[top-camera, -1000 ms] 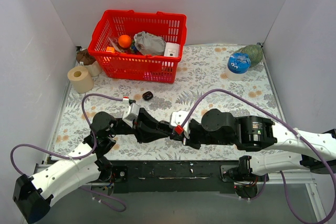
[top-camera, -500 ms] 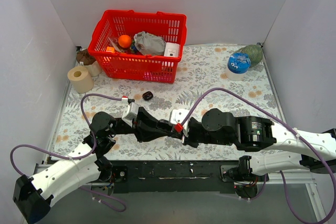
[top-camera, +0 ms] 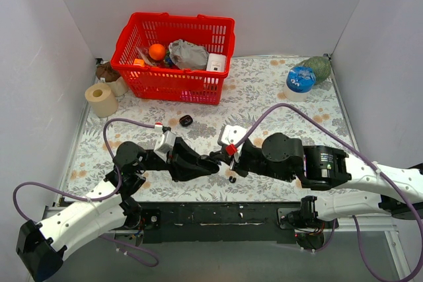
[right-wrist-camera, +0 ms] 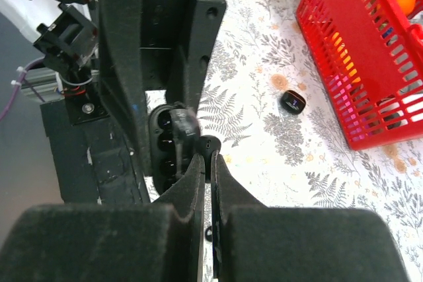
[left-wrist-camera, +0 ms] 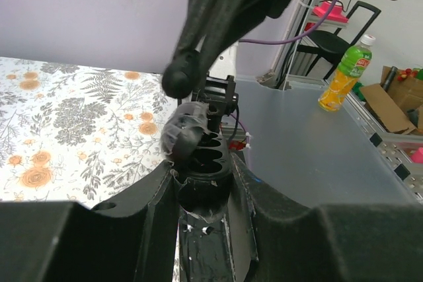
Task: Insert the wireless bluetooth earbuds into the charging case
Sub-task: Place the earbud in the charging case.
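Note:
My left gripper is shut on the black charging case, which is open, with its slots facing up and its greyish lid raised. My right gripper is shut on a tiny black earbud and holds it just beside the case's rim. In the left wrist view the earbud hangs a little above the lid. Another tiny black bit lies on the tablecloth under the right gripper and also shows in the right wrist view.
A larger black rounded piece lies on the cloth beyond the grippers. A red basket with several items stands at the back left, with a paper roll to its left. A blue-lidded cup and a green object are at the back right.
My right gripper has risen a little and is still close to the left gripper and the case. The tiny black bit on the cloth under it now shows.

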Controlling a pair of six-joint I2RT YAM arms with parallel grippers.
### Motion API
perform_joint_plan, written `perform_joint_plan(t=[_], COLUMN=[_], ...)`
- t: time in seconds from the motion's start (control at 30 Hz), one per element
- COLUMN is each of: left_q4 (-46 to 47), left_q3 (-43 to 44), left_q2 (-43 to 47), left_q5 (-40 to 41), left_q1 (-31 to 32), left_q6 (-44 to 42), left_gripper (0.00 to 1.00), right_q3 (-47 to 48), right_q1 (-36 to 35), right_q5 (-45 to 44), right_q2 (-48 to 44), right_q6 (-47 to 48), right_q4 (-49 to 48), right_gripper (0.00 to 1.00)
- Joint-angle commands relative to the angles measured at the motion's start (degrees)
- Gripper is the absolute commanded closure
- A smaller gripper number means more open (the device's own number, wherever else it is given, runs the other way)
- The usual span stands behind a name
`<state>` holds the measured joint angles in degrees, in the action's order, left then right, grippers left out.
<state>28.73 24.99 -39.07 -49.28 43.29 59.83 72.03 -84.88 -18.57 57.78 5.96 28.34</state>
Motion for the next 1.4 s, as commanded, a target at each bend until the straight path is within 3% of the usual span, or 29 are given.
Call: perform_joint_plan(t=[0.0, 0.57, 1.37], left_q4=[0.54, -6.76, -0.43], left_q3=[-0.38, 2.08, 0.23], left_q2=[1.28, -1.1, 5.41], left_q5=[-0.65, 7.88, 10.08], left_q1=[0.31, 0.31, 0.31], left_q6=[0.11, -0.94, -2.27], left_gripper=[1.0, 1.0, 1.0], right_q3=[0.13, -2.6, -3.03], right_q1=[0.07, -0.11, -0.11], right_q5=[-2.36, 2.21, 0.03], right_q2=[-0.65, -5.22, -0.39], right_q6=[0.02, -1.65, -2.44], right_q4=[-3.82, -9.27, -5.04], right_gripper=[0.99, 0.99, 0.99])
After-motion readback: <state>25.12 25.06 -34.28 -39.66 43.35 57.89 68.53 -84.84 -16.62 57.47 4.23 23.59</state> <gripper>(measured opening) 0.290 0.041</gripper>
